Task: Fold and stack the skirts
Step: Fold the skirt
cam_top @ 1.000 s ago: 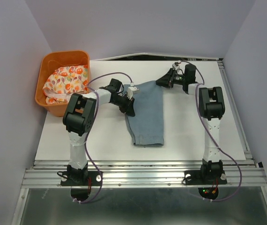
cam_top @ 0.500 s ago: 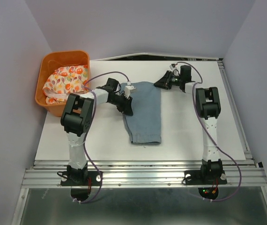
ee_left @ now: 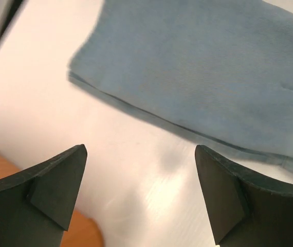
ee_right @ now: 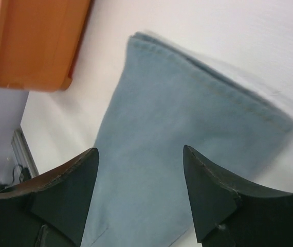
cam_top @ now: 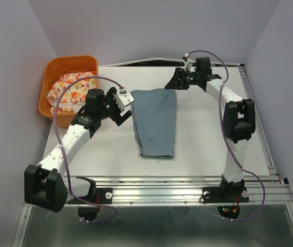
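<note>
Left gripper (ee_left: 140, 154): jaws wide apart, empty, above bare table (cam_top: 203, 144) just beside denim skirt (cam_top: 156, 122) left edge. Right gripper (ee_right: 140, 150): jaws apart, empty, near denim's far right corner. Denim flat mid-table, folded lengthwise. Floral skirt (cam_top: 72, 88) crumpled in basket (cam_top: 69, 60). Denim likely soft yet weighty; pinch corners. Floral likely lighter, limper; pinch topmost bunch.

One blue denim skirt (cam_top: 155, 122) and one floral-print skirt (cam_top: 70, 88) make two in all, with one orange basket (cam_top: 69, 58) and one white surface (cam_top: 203, 135).
</note>
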Robot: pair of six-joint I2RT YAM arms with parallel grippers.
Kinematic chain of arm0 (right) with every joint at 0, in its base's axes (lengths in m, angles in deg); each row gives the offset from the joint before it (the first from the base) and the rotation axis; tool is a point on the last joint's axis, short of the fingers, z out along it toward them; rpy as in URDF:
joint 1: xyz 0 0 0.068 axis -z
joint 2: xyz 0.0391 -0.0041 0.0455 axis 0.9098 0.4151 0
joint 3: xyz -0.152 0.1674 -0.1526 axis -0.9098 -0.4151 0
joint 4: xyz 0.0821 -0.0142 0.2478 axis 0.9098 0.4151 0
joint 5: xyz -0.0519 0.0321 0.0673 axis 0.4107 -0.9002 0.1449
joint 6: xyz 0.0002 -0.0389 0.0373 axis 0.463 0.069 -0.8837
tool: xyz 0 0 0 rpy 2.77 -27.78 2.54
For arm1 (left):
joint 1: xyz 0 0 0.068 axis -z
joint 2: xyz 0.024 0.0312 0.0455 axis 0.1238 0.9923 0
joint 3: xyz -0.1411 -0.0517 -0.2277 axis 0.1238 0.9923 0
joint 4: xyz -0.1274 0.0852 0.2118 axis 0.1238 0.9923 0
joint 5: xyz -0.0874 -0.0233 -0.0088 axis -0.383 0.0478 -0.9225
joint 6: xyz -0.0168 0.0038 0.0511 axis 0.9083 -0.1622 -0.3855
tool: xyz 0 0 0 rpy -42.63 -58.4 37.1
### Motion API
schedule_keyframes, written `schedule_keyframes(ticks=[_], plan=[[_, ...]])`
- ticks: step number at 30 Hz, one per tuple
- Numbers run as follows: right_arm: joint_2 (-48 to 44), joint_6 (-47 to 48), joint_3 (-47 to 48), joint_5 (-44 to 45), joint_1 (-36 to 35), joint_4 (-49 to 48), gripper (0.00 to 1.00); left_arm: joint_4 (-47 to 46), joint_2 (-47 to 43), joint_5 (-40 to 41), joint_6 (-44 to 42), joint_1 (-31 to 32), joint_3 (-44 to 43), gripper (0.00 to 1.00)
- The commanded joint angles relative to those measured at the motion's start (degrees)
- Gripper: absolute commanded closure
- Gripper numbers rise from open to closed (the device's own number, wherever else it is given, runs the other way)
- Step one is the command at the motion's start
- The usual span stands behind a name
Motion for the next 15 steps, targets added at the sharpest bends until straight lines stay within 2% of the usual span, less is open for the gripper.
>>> schedule_keyframes(ticks=[1, 2, 4, 6, 8, 9, 10, 11, 13, 15], plan=[[-7.2, 10.4, -5.4, 1.8, -7.3, 10.4, 0.29, -6.3, -10.1, 7.2, -7.7, 0.3, 7.9, 0.01], [-8.7, 11.1, -7.1, 1.8, -8.3, 11.0, 0.3, -5.8, -11.5, 5.7, -8.4, 0.3, 8.8, 0.02], [-10.3, 11.7, -13.1, 2.2, -11.1, 11.0, 0.32, -0.3, -14.3, 2.8, -16.6, 0.5, 9.9, 0.01], [-12.0, 11.8, -18.4, 1.7, -12.8, 10.7, 0.33, 2.3, -16.8, 4.5, -23.2, 2.1, 13.9, 0.01], [-12.9, 11.8, -21.4, 1.2, -14.0, 9.8, 0.35, -0.4, -19.7, 9.1, -27.1, 6.2, 21.3, 0.01], [-12.9, 11.7, -22.9, 0.4, -14.8, 9.4, 0.36, -1.9, -24.0, 10.0, -30.0, 7.3, 24.6, 0.01], [-13.0, 11.7, -25.2, 0.0, -14.8, 8.1, 0.37, -4.2, -26.4, 11.1, -35.1, 9.7, 28.1, 0.01], [-12.9, 12.0, -26.1, -0.2, -15.4, 7.7, 0.37, -8.9, -28.9, 13.2, -37.8, 11.2, 35.1, 0.01], [-12.0, 13.1, -27.4, -0.4, -15.4, 7.2, 0.39, -13.4, -34.5, 17.1, -43.1, 16.3, 43.5, 0.01], [-10.9, 13.3, -28.0, 0.1, -15.4, 7.0, 0.4, -18.9, -36.0, 19.0, -44.7, 19.7, 47.0, 0.01]])
